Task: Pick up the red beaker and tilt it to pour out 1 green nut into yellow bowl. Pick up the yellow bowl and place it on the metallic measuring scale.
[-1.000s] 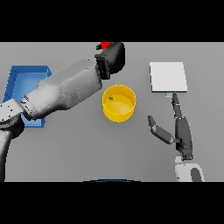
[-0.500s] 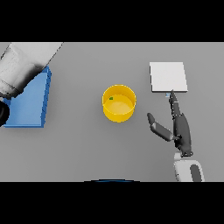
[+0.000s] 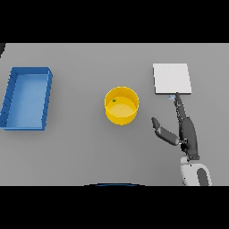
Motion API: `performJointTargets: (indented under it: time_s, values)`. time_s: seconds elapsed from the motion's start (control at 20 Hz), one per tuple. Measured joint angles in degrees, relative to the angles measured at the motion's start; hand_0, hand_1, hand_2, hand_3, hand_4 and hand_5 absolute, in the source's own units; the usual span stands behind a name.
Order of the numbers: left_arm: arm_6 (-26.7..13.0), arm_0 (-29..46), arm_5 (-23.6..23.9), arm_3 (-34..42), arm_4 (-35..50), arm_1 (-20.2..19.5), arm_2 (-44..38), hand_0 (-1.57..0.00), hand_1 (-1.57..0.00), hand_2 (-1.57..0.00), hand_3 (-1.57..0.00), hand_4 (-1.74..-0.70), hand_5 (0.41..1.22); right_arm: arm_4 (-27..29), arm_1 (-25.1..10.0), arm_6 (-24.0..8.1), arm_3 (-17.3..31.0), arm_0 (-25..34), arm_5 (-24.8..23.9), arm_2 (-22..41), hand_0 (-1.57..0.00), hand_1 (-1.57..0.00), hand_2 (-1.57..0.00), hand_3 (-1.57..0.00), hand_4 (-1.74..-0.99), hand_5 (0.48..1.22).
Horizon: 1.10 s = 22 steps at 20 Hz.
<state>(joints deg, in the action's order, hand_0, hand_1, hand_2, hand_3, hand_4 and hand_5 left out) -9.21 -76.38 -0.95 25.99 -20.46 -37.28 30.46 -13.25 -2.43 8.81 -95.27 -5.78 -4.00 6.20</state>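
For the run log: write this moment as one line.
round yellow bowl: upright on grey table, small green nut inside | flat metallic measuring scale: bare | right robot hand: open, beside bowl

We read no text, labels, brands or numbers anywhere: yellow bowl [image 3: 121, 105], scale [image 3: 172, 78] at 2 o'clock, blue tray [image 3: 27, 98] all unmarked.

A bare lab-style test bench is showing here: a plain grey table [image 3: 76, 156] is carrying a blue bin [image 3: 27, 97] at nine o'clock and a flat metal weighing scale [image 3: 172, 78] at two o'clock.
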Motion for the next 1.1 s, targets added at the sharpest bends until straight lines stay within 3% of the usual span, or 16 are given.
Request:
performJointTargets:
  time_s: [0.2,0.4,0.6,0.8,0.95,1.05,1.1]
  values:
    - [-7.8,12.46,7.86,11.18,9.67,-4.34,-4.68,-1.57,-1.57,-1.57,-1.45,-1.74,1.221,-0.65,-0.66,-0.96,0.52,-0.02,0.53,0.42,0.0,0.0,0.0,0.0,-1.209,0.62]
    - [-18.14,26.41,15.89,26.12,15.87,-7.54,-5.45,-1.57,-1.57,-1.57,-1.45,-1.74,1.221,-1.12,-1.79,-0.63,0.58,0.18,1.06,0.47,0.0,0.0,0.0,0.0,-1.206,0.653]
    - [-21.85,37.29,22.67,36.17,18.86,-9.28,-4.35,-1.57,-1.57,-1.57,-1.45,-1.74,1.221,-1.52,-1.54,-1.31,0.1,0.43,1.02,0.96,0.0,0.0,0.0,0.0,-1.217,0.664]
    - [-23.68,42.62,26.64,39.37,21.33,-8.96,-3.53,-1.57,-1.57,-1.57,-1.51,-1.74,1.221,-2.03,-1.37,-0.99,-0.35,-0.41,0.88,1.43,0.0,0.0,0.0,0.0,-1.217,0.666]
    - [-24.68,43.91,28.43,39.53,21.7,-8.93,-2.2,-1.57,-1.57,-1.57,-1.54,-1.74,1.117,-1.77,-1.2,-0.27,0.03,-0.35,0.73,1.23,0.0,0.0,0.0,0.0,-1.207,0.665]
    - [-25.27,43.91,29.03,39.72,22.2,-8.96,-1.17,-1.57,-1.57,-1.57,-1.55,-1.74,0.967,-2.02,-1.35,-1.2,0.21,0.61,0.43,1.03,0.0,0.0,0.0,0.0,-1.205,0.664]
    - [-25.68,44.22,29.02,39.33,22.32,-9.17,-0.14,-1.57,-1.57,-1.57,-1.55,-1.67,0.908,-1.74,-1.54,-0.74,-0.27,0.04,0.71,0.99,0.0,0.0,0.0,0.0,-1.202,0.667]
